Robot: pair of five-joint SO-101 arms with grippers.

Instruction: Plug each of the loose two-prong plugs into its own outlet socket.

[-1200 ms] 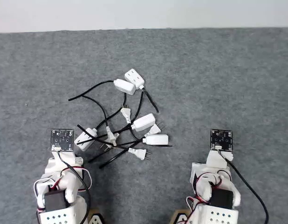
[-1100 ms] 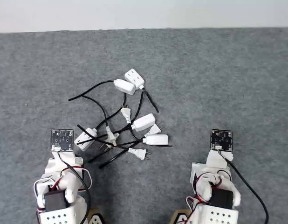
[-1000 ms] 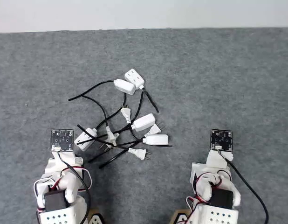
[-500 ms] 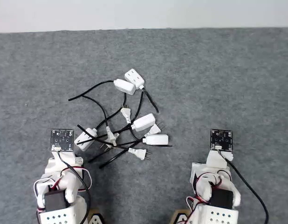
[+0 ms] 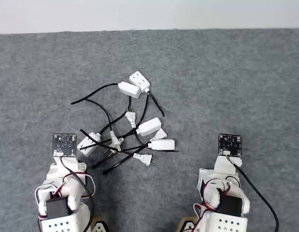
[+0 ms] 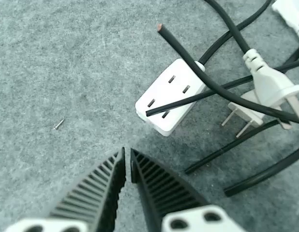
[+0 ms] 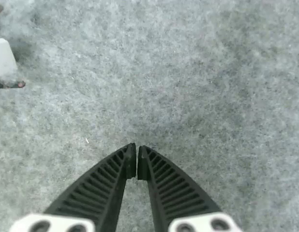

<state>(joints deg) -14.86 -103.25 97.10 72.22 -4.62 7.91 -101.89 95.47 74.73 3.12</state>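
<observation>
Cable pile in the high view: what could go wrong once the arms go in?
1. A black cable lies across the face of the socket nearest the left pincer, so a plug may not seat there until it is cleared.
2. The cords cross one another, so pulling one plug would likely drag its neighbours.
</observation>
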